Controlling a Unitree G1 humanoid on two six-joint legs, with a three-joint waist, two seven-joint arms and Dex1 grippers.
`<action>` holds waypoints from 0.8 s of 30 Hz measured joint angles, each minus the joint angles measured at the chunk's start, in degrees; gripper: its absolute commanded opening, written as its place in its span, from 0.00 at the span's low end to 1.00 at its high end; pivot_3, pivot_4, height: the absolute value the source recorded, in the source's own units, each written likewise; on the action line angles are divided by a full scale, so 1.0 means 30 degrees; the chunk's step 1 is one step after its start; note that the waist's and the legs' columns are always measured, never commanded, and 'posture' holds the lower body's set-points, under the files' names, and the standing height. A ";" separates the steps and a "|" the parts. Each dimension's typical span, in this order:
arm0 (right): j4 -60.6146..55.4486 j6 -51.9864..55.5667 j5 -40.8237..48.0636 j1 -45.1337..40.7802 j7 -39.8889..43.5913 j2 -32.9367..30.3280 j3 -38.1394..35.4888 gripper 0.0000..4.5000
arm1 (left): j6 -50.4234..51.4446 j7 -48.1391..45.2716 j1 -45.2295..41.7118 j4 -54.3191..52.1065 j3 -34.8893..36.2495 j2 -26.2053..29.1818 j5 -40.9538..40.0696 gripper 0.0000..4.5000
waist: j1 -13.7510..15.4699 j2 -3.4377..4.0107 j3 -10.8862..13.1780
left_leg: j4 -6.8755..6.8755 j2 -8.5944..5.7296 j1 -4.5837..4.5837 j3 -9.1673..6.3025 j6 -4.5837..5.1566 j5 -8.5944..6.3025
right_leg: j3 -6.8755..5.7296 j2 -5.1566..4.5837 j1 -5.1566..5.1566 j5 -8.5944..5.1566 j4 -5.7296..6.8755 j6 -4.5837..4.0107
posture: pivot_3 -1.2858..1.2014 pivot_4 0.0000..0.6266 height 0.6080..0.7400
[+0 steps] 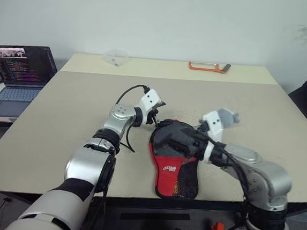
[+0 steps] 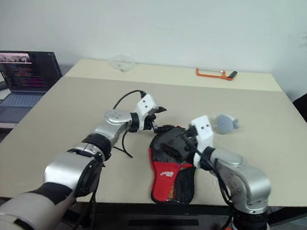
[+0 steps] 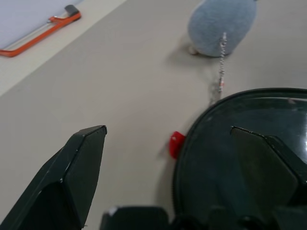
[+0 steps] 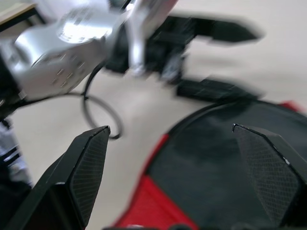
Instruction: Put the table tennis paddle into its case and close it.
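The case [image 1: 172,161] lies flat on the bench [image 1: 79,103] near its front edge, round black end pointing to twelve o'clock, red section and mesh panel toward six. We cannot tell whether the table tennis paddle is inside. At about ten o'clock of the case we see the left gripper [image 1: 157,109], fingers [image 3: 76,167] spread apart with nothing between them, one over the case's rim. At three o'clock the right gripper [image 2: 186,139] hangs over the black top, fingers [image 4: 86,167] also wide apart, gripping nothing. A grey plush toy [image 2: 226,123] rests at two o'clock.
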 measured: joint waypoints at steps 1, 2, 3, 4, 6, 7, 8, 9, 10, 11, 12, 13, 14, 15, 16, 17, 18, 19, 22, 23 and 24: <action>0.0086 -0.0041 -0.0010 0.0000 -0.0087 -0.0296 -0.0352 1.00 | -0.0017 -0.0003 0.0025 -0.0005 -0.0096 -0.0104 0.0000 1.00 | -0.0003 -0.0001 0.0000 | 0.0000 0.0002 0.0001 0.0005 0.0001 0.0000 | 0.0001 0.0000 0.0000 0.0000 0.0000 0.0000 | 0.52 0.24 1.00; 0.0286 -0.0233 -0.0046 0.0000 -0.0261 -0.0546 -0.0646 1.00 | -0.0063 -0.0012 0.0039 -0.0036 -0.0188 -0.0171 0.0001 1.00 | -0.0008 -0.0001 0.0000 | -0.0001 0.0004 0.0001 0.0007 0.0001 0.0000 | 0.0002 0.0001 0.0000 0.0000 0.0001 0.0000 | 0.52 0.24 1.00; 0.0604 -0.0527 -0.0172 -0.0001 -0.0431 -0.0863 -0.0916 1.00 | -0.0177 -0.0027 0.0048 -0.0108 -0.0219 -0.0277 0.0002 1.00 | -0.0007 -0.0001 0.0000 | -0.0002 0.0005 0.0003 0.0015 0.0001 0.0000 | 0.0007 0.0001 -0.0003 0.0000 0.0003 0.0000 | 0.52 0.24 1.00; 0.0982 -0.0873 -0.0276 -0.0005 -0.0651 -0.1112 -0.1223 1.00 | -0.0286 -0.0066 0.0060 -0.0216 -0.0271 -0.0384 0.0002 1.00 | -0.0016 -0.0002 0.0000 | -0.0003 0.0005 0.0004 0.0023 0.0001 0.0000 | 0.0014 0.0001 -0.0003 0.0000 0.0004 0.0000 | 0.52 0.24 1.00; 0.1993 -0.1735 -0.0651 -0.0150 -0.1185 -0.1506 -0.1984 1.00 | -0.0374 -0.0214 0.0098 -0.0419 -0.0542 -0.0523 0.0002 1.00 | -0.0045 -0.0001 0.0001 | -0.0007 0.0007 0.0016 0.0047 0.0002 0.0000 | 0.0035 0.0001 -0.0004 0.0000 0.0009 0.0000 | 0.52 0.24 1.00; 0.2491 -0.2234 -0.0921 -0.0256 -0.1415 -0.1712 -0.2232 1.00 | -0.0387 -0.0339 0.0181 -0.0565 -0.0551 -0.0578 -0.0012 1.00 | -0.0053 -0.0001 0.0001 | -0.0007 0.0008 0.0023 0.0053 0.0002 0.0001 | 0.0040 0.0002 -0.0005 0.0000 0.0014 0.0000 | 0.52 0.24 1.00; 0.3223 -0.2907 -0.1181 -0.0428 -0.1677 -0.2036 -0.2540 1.00 | -0.0421 -0.0507 0.0285 -0.0701 -0.0557 -0.0664 -0.0060 1.00 | -0.0050 -0.0001 0.0000 | -0.0008 0.0008 0.0026 0.0055 0.0002 0.0001 | 0.0040 0.0001 -0.0003 0.0000 0.0016 -0.0001 | 0.52 0.24 1.00; 0.3766 -0.3389 -0.1484 -0.0570 -0.1897 -0.2328 -0.2846 1.00 | -0.0443 -0.0657 0.0391 -0.0758 -0.0558 -0.0734 -0.0093 1.00 | -0.0039 -0.0001 0.0000 | -0.0008 0.0008 0.0026 0.0058 0.0003 0.0001 | 0.0041 0.0001 -0.0004 0.0000 0.0016 -0.0001 | 0.52 0.24 1.00; 0.4306 -0.4056 -0.1737 -0.0638 -0.2060 -0.2648 -0.3087 1.00 | -0.0446 -0.0889 0.0581 -0.0823 -0.0559 -0.0766 -0.0112 1.00 | -0.0042 -0.0001 0.0000 | -0.0009 0.0014 0.0029 0.0061 0.0003 0.0001 | 0.0041 0.0003 -0.0003 0.0000 0.0016 -0.0001 | 0.52 0.24 1.00; 0.4773 -0.4558 -0.1847 -0.0664 -0.2091 -0.2843 -0.3234 1.00 | -0.0447 -0.1036 0.0734 -0.0859 -0.0560 -0.0787 -0.0142 1.00 | -0.0049 -0.0001 0.0000 | -0.0011 0.0014 0.0031 0.0062 0.0003 0.0001 | 0.0043 0.0004 -0.0004 0.0000 0.0015 -0.0001 | 0.52 0.24 1.00; 0.5369 -0.5065 -0.1961 -0.0686 -0.2103 -0.3033 -0.3391 1.00 | -0.0446 -0.1245 0.0879 -0.0873 -0.0559 -0.0825 -0.0188 1.00 | -0.0051 -0.0002 0.0001 | -0.0012 0.0015 0.0030 0.0067 0.0003 0.0002 | 0.0046 0.0004 -0.0004 0.0000 0.0016 -0.0001 | 0.52 0.24 1.00; 0.6106 -0.5629 -0.2125 -0.0779 -0.2094 -0.3210 -0.3464 1.00 | -0.0447 -0.1380 0.0991 -0.0931 -0.0561 -0.0879 -0.0229 1.00 | -0.0051 -0.0003 0.0002 | -0.0010 0.0013 0.0030 0.0073 0.0004 0.0002 | 0.0049 0.0003 -0.0002 0.0000 0.0016 -0.0001 | 0.52 0.24 1.00; 0.6789 -0.6086 -0.2336 -0.0898 -0.2103 -0.3400 -0.3496 1.00 | -0.0448 -0.1572 0.1042 -0.0985 -0.0563 -0.0959 -0.0276 1.00 | -0.0039 -0.0006 0.0004 | -0.0009 0.0010 0.0027 0.0077 0.0005 0.0003 | 0.0052 0.0001 -0.0002 0.0001 0.0016 -0.0001 | 0.52 0.24 1.00; 0.7485 -0.6625 -0.2499 -0.1069 -0.2110 -0.3538 -0.3505 1.00 | -0.0469 -0.1702 0.1070 -0.1035 -0.0576 -0.1024 -0.0315 1.00 | -0.0029 -0.0007 0.0004 | -0.0006 0.0010 0.0029 0.0079 0.0006 0.0002 | 0.0053 0.0000 0.0001 0.0001 0.0015 -0.0001 | 0.52 0.24 1.00; 0.8652 -0.7360 -0.2645 -0.1559 -0.2168 -0.3562 -0.3508 1.00 | -0.0493 -0.1739 0.1088 -0.1098 -0.0618 -0.1057 -0.0315 1.00 | -0.0065 -0.0006 0.0004 | -0.0005 0.0012 0.0040 0.0095 0.0007 0.0002 | 0.0064 0.0001 0.0004 0.0002 0.0016 -0.0003 | 0.52 0.24 1.00; 0.9681 -0.7988 -0.2900 -0.2054 -0.2371 -0.3611 -0.3541 1.00 | -0.0553 -0.1765 0.1099 -0.1208 -0.0694 -0.1195 -0.0314 1.00 | -0.0064 -0.0005 0.0004 | -0.0007 0.0011 0.0043 0.0099 0.0008 0.0004 | 0.0072 0.0000 0.0003 0.0003 0.0025 -0.0004 | 0.52 0.24 1.00; 1.0686 -0.8600 -0.3062 -0.2608 -0.2509 -0.3584 -0.3541 1.00 | -0.0642 -0.1767 0.1118 -0.1275 -0.0781 -0.1260 -0.0309 1.00 | -0.0074 -0.0006 0.0004 | -0.0009 0.0018 0.0052 0.0104 0.0008 0.0004 | 0.0073 0.0002 0.0004 0.0003 0.0028 -0.0004 | 0.52 0.24 1.00; 1.1715 -0.9258 -0.3217 -0.3173 -0.2668 -0.3529 -0.3541 1.00 | -0.0685 -0.1762 0.1136 -0.1313 -0.0902 -0.1336 -0.0306 1.00 | -0.0089 -0.0004 0.0004 | -0.0013 0.0022 0.0060 0.0106 0.0008 0.0005 | 0.0075 0.0004 0.0003 0.0004 0.0034 -0.0006 | 0.52 0.24 1.00; 1.5288 -1.1329 -0.3720 -0.4882 -0.3148 -0.3087 -0.3440 1.00 | -0.0740 -0.1731 0.1332 -0.1355 -0.1151 -0.1532 -0.0290 1.00 | -0.0165 -0.0004 0.0003 | -0.0021 0.0027 0.0075 0.0120 0.0008 0.0005 | 0.0083 0.0006 0.0008 0.0005 0.0035 -0.0008 | 0.52 0.24 1.00; 1.6650 -1.1953 -0.3983 -0.5369 -0.3274 -0.2972 -0.3398 1.00 | -0.0746 -0.1725 0.1423 -0.1359 -0.1311 -0.1588 -0.0278 1.00 | -0.0179 -0.0005 0.0004 | -0.0021 0.0021 0.0070 0.0120 0.0008 0.0005 | 0.0087 0.0003 0.0006 0.0005 0.0033 -0.0008 | 0.52 0.24 1.00; 1.8089 -1.2591 -0.4117 -0.5861 -0.3347 -0.2848 -0.3306 1.00 | -0.0750 -0.1719 0.1533 -0.1357 -0.1361 -0.1569 -0.0267 1.00 | -0.0195 -0.0005 0.0004 | -0.0019 0.0024 0.0071 0.0120 0.0008 0.0005 | 0.0086 0.0004 0.0007 0.0005 0.0033 -0.0009 | 0.52 0.24 1.00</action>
